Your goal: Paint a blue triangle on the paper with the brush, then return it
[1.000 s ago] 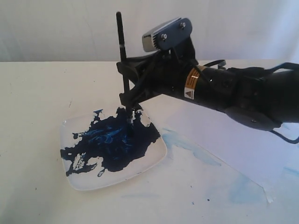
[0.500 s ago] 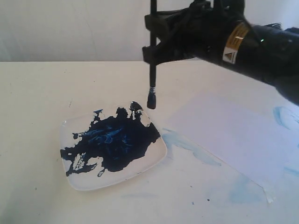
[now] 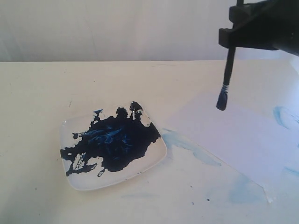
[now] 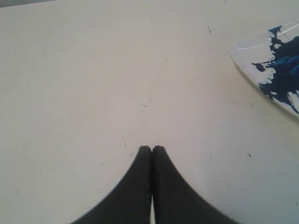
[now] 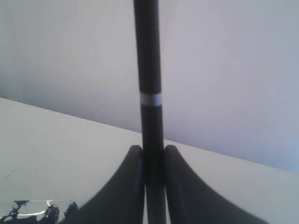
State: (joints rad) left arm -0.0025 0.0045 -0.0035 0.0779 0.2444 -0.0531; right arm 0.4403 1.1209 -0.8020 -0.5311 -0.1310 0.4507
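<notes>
My right gripper (image 3: 233, 39) at the upper right of the exterior view is shut on the brush (image 3: 226, 74), a thin black stick hanging nearly upright. Its paint-dark tip (image 3: 222, 100) hovers above the paper (image 3: 233, 135), a large whitish-lavender sheet right of the plate. In the right wrist view the brush (image 5: 149, 93) stands clamped in the right gripper (image 5: 153, 149). No dark-blue triangle shows on the paper. My left gripper (image 4: 152, 148) is shut with nothing in it above bare table, out of the exterior view.
A square white plate (image 3: 79, 179) smeared with dark blue paint (image 3: 114, 142) sits left of the paper; its corner (image 4: 252, 51) shows in the left wrist view. Pale blue smears (image 3: 187, 144) mark the table by the paper's near edge and far right (image 3: 282, 116).
The right gripper lifted the brush out of the paint on the plate, then carried it up and to the right, over the paper. The left gripper's earlier state is not shown.
</notes>
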